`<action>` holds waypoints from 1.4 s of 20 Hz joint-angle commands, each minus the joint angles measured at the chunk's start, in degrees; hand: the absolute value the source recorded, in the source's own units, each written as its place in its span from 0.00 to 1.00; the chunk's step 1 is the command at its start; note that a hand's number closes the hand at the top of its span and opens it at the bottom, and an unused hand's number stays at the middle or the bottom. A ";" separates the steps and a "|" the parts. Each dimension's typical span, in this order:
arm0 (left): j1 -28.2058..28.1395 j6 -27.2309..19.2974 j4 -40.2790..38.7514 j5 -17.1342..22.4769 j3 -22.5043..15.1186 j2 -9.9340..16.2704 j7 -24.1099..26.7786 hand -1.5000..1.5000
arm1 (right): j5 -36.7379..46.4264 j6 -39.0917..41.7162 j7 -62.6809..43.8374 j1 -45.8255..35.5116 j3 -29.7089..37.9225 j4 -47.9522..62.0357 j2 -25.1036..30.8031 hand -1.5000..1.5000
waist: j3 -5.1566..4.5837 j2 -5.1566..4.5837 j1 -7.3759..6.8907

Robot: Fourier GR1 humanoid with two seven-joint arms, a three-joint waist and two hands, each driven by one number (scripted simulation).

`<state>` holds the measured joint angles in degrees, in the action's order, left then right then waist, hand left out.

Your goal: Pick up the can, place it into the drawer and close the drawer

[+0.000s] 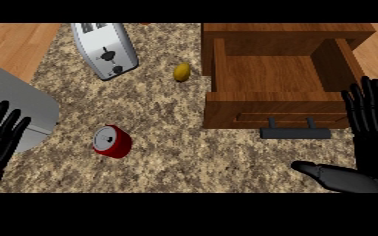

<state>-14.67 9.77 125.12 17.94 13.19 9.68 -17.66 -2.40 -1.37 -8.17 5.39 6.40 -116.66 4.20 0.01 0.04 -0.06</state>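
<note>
A red can stands upright on the speckled counter, left of centre, its silver top facing me. The wooden drawer stands pulled open at the upper right, nothing visible inside, with a dark handle on its front. My right hand is at the right edge beside the drawer's front, fingers straight and pointing up, thumb stretched left along the bottom; it holds nothing. My left hand shows at the left edge, fingers spread and straight, well left of the can.
A silver toaster lies at the upper left. A small yellow-green fruit sits just left of the drawer. A grey appliance fills the left edge behind my left hand. Wooden surfaces border the counter at the upper corners.
</note>
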 commanded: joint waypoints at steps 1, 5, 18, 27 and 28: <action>0.03 2.62 -3.33 -1.75 -0.04 -1.32 1.87 0.00 | 0.53 -0.10 1.98 1.48 -1.02 0.82 -1.85 0.00 | -0.01 0.00 0.02; 0.36 0.56 -7.09 -7.59 -4.34 -4.50 3.50 0.00 | -3.70 1.32 -4.52 -0.73 4.85 -4.33 2.82 0.00 | -0.02 -0.01 0.14; -2.41 -0.29 -23.73 -18.68 -7.63 -8.40 20.27 0.00 | -4.58 3.68 -3.71 4.46 4.76 -7.70 0.88 0.00 | -0.02 0.00 0.13; 6.51 -2.24 -43.73 -18.93 -2.11 -6.39 30.45 0.00 | -7.22 6.31 -3.76 4.10 9.28 -7.98 3.21 0.00 | -0.03 -0.05 0.38; 2.72 -5.25 -38.25 -20.82 -6.78 -9.59 29.58 0.00 | -4.59 5.84 -1.49 2.67 7.99 -4.38 1.99 0.00 | -0.01 -0.02 0.08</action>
<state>-12.52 7.10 89.64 -1.48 7.94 1.57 9.68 -6.28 3.46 -10.71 9.53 12.34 -123.76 5.40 -0.02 0.02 0.11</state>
